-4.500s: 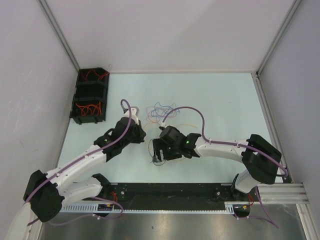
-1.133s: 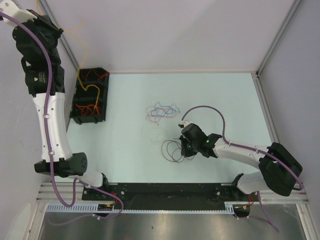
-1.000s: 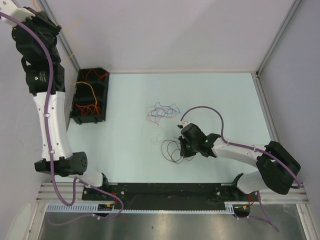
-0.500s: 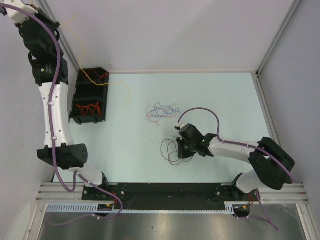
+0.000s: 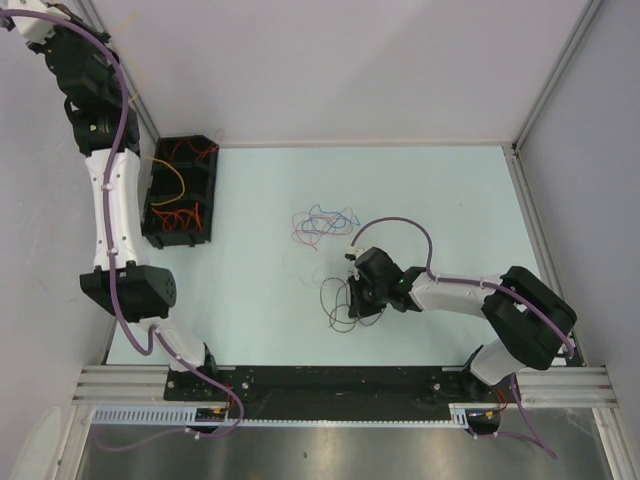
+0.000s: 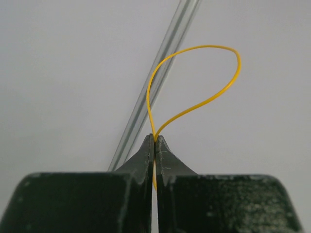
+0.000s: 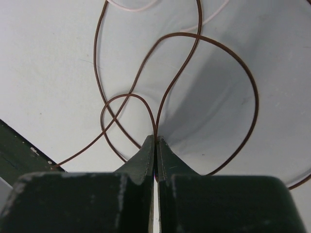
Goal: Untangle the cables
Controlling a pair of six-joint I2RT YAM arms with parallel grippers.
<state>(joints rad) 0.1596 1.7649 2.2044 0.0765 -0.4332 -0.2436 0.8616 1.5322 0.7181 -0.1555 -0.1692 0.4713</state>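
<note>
Up at 10 o'clock above the black bin (image 5: 207, 195), L gripper (image 6: 155, 141) pinches a yellow wire (image 6: 239, 63) trailing into it while R gripper (image 7: 155, 141) pinches a brown wire (image 7: 256, 109) mid-table, 5 o'clock of the coloured tangle (image 5: 322, 222): sorting step, next prob. needs L to drop it in.

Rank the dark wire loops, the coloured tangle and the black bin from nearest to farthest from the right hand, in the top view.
1. dark wire loops: pinched in the right hand, spreading to its left.
2. coloured tangle: mid-table, beyond the hand.
3. black bin: far left corner of the table.
</note>
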